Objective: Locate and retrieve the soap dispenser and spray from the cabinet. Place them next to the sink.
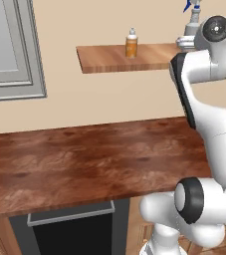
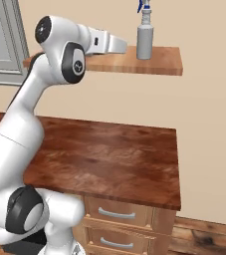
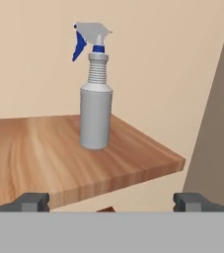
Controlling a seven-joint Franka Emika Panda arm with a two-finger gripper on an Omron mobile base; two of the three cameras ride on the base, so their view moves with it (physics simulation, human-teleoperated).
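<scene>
No readable txt, labels or nos. on the bottles, shelf or counter.

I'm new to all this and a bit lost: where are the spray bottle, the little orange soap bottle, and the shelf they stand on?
spray bottle (image 3: 95, 116): hand view, grey body.
soap dispenser (image 1: 131, 48): left base view, amber body.
shelf (image 2: 162, 62): right base view, wooden board top.

Beige wall, wooden countertop, grey-framed window, drawers

Matt grey plastic on the spray, ribbed white neck; the cabinet shows smooth reddish wood grain, the countertop darker, glossier wood.
</scene>
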